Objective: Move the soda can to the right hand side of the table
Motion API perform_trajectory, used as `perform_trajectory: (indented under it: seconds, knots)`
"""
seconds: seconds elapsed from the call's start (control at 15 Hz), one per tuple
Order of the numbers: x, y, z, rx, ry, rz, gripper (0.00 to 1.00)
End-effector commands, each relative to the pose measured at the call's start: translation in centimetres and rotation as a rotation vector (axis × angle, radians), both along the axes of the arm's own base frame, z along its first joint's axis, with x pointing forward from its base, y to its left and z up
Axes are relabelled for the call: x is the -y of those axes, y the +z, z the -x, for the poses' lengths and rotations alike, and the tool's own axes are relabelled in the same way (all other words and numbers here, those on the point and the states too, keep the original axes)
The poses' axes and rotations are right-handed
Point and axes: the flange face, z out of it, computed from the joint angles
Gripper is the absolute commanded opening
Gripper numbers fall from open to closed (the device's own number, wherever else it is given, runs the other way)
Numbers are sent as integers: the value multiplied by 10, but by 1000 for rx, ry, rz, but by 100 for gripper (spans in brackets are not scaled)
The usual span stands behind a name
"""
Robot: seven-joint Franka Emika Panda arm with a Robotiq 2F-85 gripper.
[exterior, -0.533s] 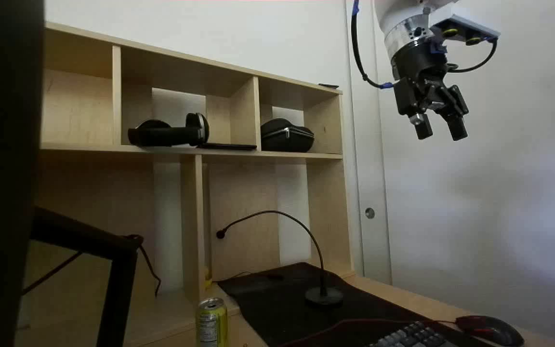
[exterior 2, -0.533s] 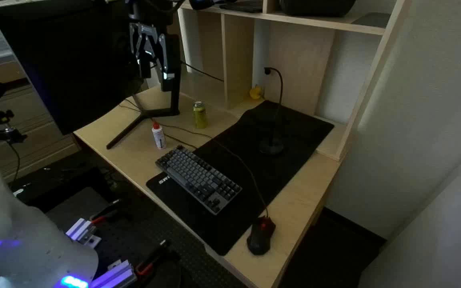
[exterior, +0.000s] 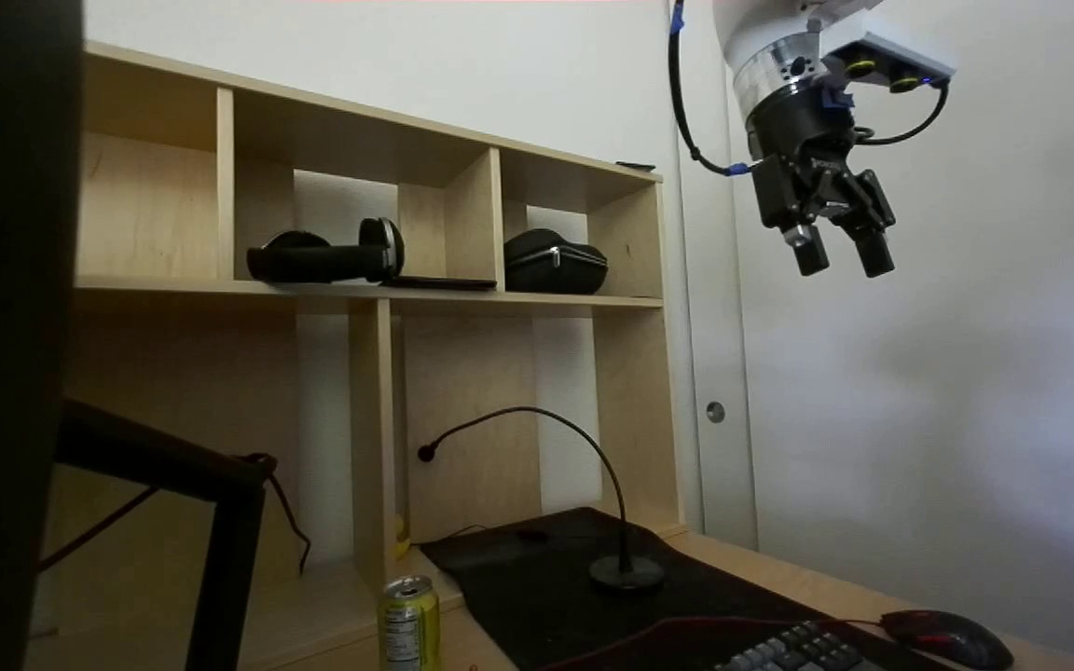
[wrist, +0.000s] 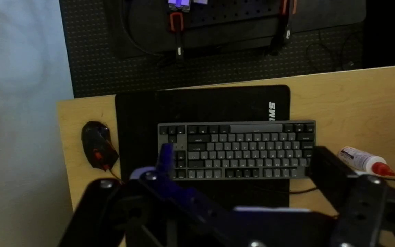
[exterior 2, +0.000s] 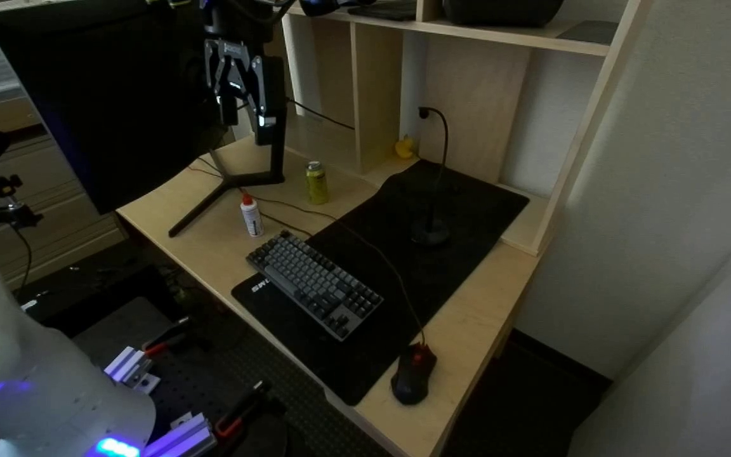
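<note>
The soda can (exterior 2: 317, 183) is a slim yellow-green can with a pale top. It stands upright on the bare wood of the table (exterior 2: 486, 298), near the monitor stand. It also shows at the bottom of an exterior view (exterior: 409, 623), and is out of view in the wrist view. My gripper (exterior: 845, 256) is open and empty, high above the table and apart from the can. It also shows in an exterior view (exterior 2: 248, 120), in front of the monitor. In the wrist view, the spread fingers (wrist: 242, 161) are above the keyboard, with nothing between them.
A dark mat (exterior 2: 467, 209) bears a keyboard (exterior 2: 315, 282) and a gooseneck microphone (exterior 2: 430, 231). A mouse (exterior 2: 414, 374) lies beside the mat. A white bottle with a red cap (exterior 2: 252, 217) and a monitor (exterior 2: 99, 101) stand near the can. Cubby shelving (exterior: 444, 303) rises behind.
My open gripper has moved slightly left and down in an exterior view. The soda can and the other objects have not moved.
</note>
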Motion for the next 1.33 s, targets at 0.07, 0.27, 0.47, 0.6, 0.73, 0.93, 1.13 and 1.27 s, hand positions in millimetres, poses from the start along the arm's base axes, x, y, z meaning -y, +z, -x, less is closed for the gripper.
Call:
perform_trajectory:
  seconds: [0.07,0.27,0.47,0.6,0.73,0.93,1.13,1.27]
  knots:
    - [-106,-22,-57,3,257,0,100]
    - [-180,-24,-100,54,325,36,100]
    - [-185,-26,-85,55,330,47,100]
    - [-187,-28,-94,52,330,44,100]
    - [-186,-67,-125,-45,282,29,100]
    - [-200,-111,-168,-5,242,-86,100]
    - [-216,-144,-218,71,159,-151,100]
    - [-213,-144,-202,61,181,-132,100]
